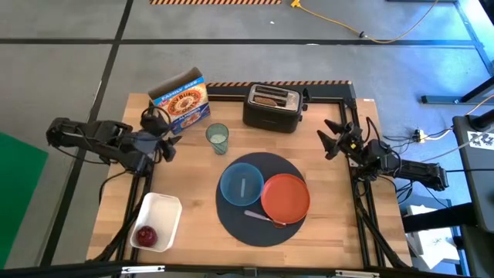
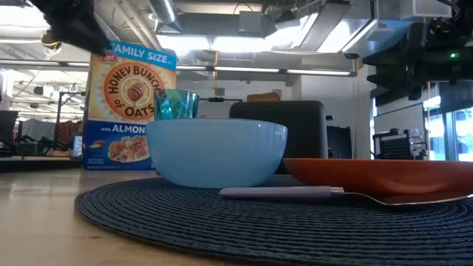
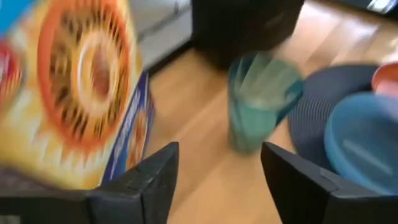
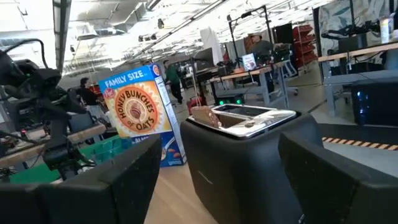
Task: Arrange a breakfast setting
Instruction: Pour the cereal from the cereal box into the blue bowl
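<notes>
A round dark mat lies at the table's middle front. On it stand a blue bowl and an orange-red plate, with a metal spoon in front of them. A greenish glass stands just off the mat's far left. A toast slice sticks out of the black toaster. A red apple lies in the white tub. My left gripper is open, between the cereal box and the glass, touching nothing. My right gripper is open and empty, right of the toaster.
A cereal box stands at the far left, close to my left gripper. The toaster is at the far middle. A dark frame runs along the table's far and right edges. Bare wood lies left of the mat and between mat and toaster.
</notes>
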You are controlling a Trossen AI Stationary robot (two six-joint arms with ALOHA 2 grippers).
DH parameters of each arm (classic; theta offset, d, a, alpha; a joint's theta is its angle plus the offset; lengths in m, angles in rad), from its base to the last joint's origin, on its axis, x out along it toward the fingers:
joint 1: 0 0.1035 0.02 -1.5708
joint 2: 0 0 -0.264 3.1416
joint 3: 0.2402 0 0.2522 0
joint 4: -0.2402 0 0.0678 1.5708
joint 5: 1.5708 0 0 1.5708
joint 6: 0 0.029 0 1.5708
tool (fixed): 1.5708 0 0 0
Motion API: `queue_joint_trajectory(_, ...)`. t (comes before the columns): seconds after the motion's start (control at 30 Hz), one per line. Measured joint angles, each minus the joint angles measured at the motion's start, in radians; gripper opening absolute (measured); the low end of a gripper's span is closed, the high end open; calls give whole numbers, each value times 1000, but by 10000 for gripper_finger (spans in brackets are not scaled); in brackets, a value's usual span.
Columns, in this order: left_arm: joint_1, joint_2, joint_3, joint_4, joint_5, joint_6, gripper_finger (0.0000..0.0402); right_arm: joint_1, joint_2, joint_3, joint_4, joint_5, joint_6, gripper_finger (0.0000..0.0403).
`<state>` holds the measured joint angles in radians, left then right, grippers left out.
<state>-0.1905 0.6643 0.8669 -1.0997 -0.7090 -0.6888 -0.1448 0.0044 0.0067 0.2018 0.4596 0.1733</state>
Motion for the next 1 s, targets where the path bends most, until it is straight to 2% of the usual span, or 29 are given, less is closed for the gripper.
queue_joint_trajectory(0.2,0,5,-14,-346,24,-314,256,0,0,0,4,-14,-44,319)
queue_joint_trajectory(0.37,0,0,-77,-441,-31,-446,284,0,0,0,19,-60,-44,324)
queue_joint_trajectory(0.43,1,1,-97,-438,-57,-452,298,0,0,0,27,-60,-44,324)
queue_joint_trajectory(0.7,64,-5,-93,-436,-55,-440,342,0,0,0,47,-60,-50,324)
queue_joint_trajectory(0.87,120,-6,-66,-433,-49,-347,351,0,0,0,94,-79,-78,324)
queue_joint_trajectory(1.0,165,-6,-55,-433,-81,-187,351,0,0,0,104,-86,-100,324)
